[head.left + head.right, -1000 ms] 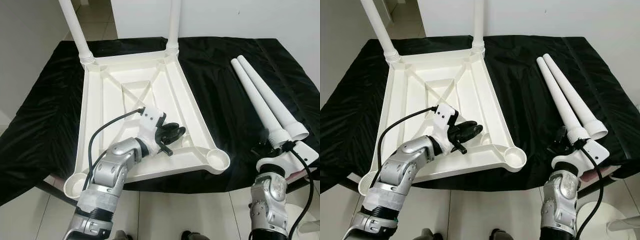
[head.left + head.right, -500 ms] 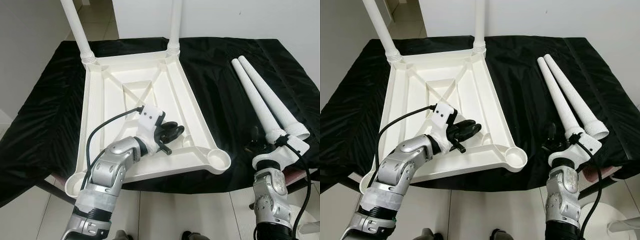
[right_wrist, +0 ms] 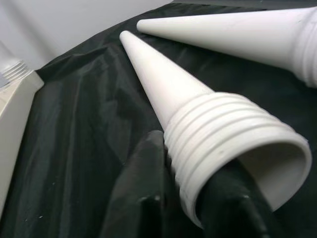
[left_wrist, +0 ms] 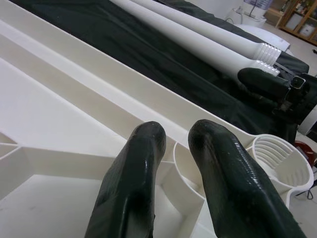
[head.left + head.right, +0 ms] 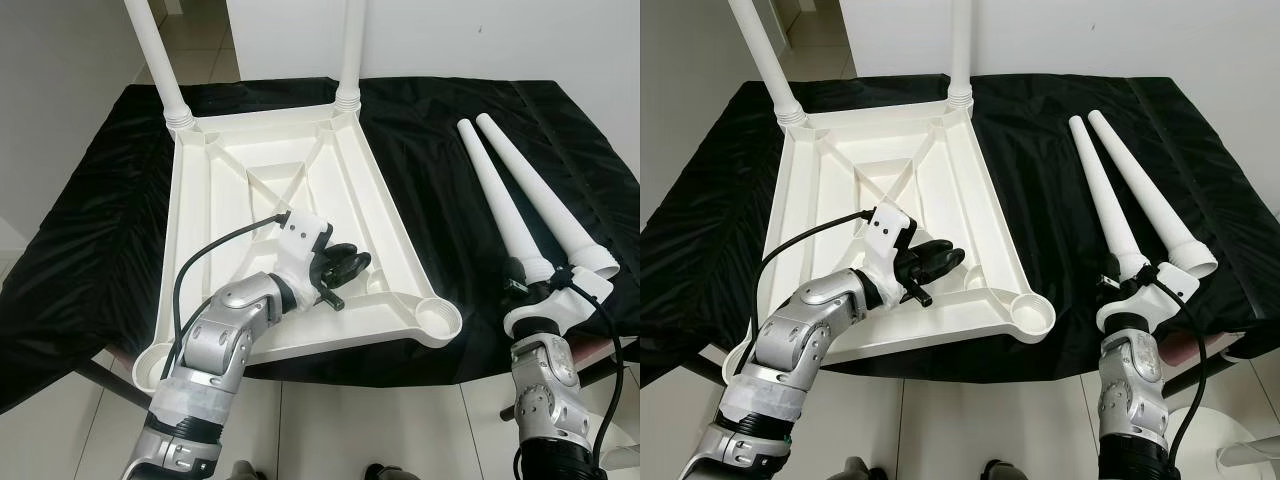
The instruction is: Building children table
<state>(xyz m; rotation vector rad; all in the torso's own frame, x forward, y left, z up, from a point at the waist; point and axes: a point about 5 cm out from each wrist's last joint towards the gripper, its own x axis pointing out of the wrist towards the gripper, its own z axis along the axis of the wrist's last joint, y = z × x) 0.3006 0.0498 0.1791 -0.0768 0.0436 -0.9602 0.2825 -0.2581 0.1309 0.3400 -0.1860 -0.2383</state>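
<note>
the white plastic children's table [image 5: 270, 210] lies upside down on the black cloth [image 5: 440, 160] that covers the tabletop, its ribbed underside facing up. two legs are already fitted in the far corner sockets and stand upright: one far-left leg [image 5: 155, 55] and one far-right leg [image 5: 348, 50]. the near-right socket [image 5: 440, 318] and the near-left socket [image 5: 150, 365] are open.

the left gripper [image 5: 348, 266] rests over the table's underside near the near-right corner, its jaws nearly closed with only a narrow gap between the two black fingers [image 4: 133, 173], grasping nothing; the fingertips hover just above the ribs beside the round socket.

two loose legs lie side by side on the cloth to the right of the table, tapered ends pointing away. the right gripper [image 5: 1118, 270] is at the threaded wide end of the inner loose leg [image 5: 495, 195], with its jaws set astride the wall of that end: in the right wrist view one finger [image 3: 143, 193] lies outside against the threads and the other is inside the hollow open end. the outer loose leg [image 5: 545, 195] lies just beside it.
</note>
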